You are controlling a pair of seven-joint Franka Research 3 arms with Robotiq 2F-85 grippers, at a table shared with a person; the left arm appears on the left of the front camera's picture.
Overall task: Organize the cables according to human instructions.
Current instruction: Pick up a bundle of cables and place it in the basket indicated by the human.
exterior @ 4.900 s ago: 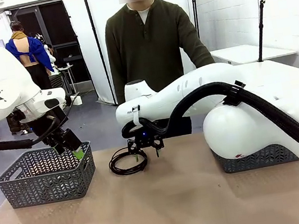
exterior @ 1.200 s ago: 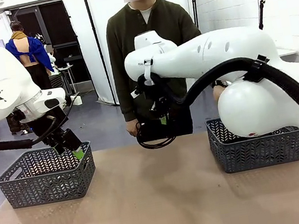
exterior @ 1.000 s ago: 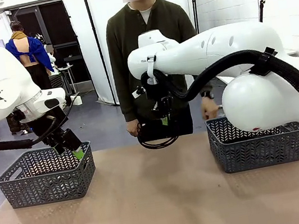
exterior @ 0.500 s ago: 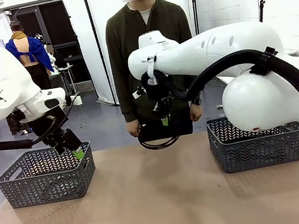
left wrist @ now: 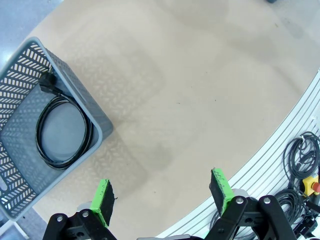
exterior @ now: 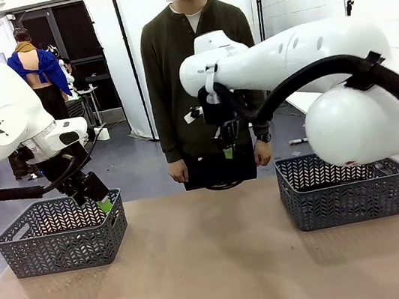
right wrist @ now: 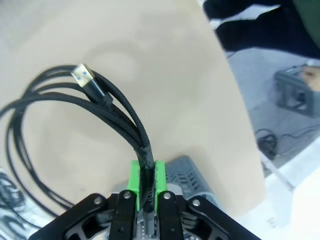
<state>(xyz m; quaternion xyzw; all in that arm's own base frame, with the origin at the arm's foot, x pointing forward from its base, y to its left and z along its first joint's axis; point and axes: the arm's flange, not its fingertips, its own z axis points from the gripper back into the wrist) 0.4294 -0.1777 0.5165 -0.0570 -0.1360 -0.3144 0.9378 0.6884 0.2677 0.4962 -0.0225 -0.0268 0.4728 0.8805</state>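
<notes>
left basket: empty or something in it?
Not empty. The left basket holds one coiled black cable lying flat on its floor, plug by the rim.

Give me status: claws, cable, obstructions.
Right claw shut on coiled cable, held above table. Left claw open by left basket, one cable inside. Person's hands down, nothing blocking.

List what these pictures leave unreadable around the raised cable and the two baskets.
- Front view: the coil under the right hand blends into the person's dark trousers, so its loops cannot be counted.
- Right basket: its wall hides any contents.
- Left wrist view: the left basket is cut by the picture's left edge.
- Right wrist view: the coil's lower loops run off the edge.
</notes>
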